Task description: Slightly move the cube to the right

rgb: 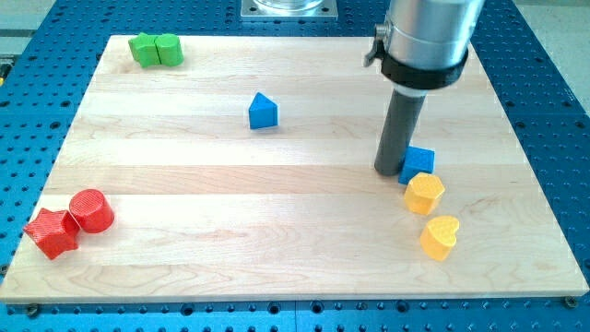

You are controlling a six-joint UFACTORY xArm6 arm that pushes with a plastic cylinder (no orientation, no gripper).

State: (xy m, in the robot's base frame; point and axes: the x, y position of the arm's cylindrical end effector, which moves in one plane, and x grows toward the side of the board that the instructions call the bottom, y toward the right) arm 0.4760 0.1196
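Note:
A blue cube (419, 162) lies right of the board's middle. My tip (388, 171) rests on the board touching the cube's left side. The dark rod rises from it to the grey arm at the view's top. A yellow hexagon-like block (425, 194) sits just below the cube, touching or nearly touching it.
A yellow heart block (440, 236) lies below the yellow hexagon. A blue pointed block (263, 111) sits left of centre. Two green blocks (155, 49) are at the top left. A red cylinder (91, 210) and a red star (53, 232) are at the bottom left. The wooden board (277, 240) lies on a blue perforated table.

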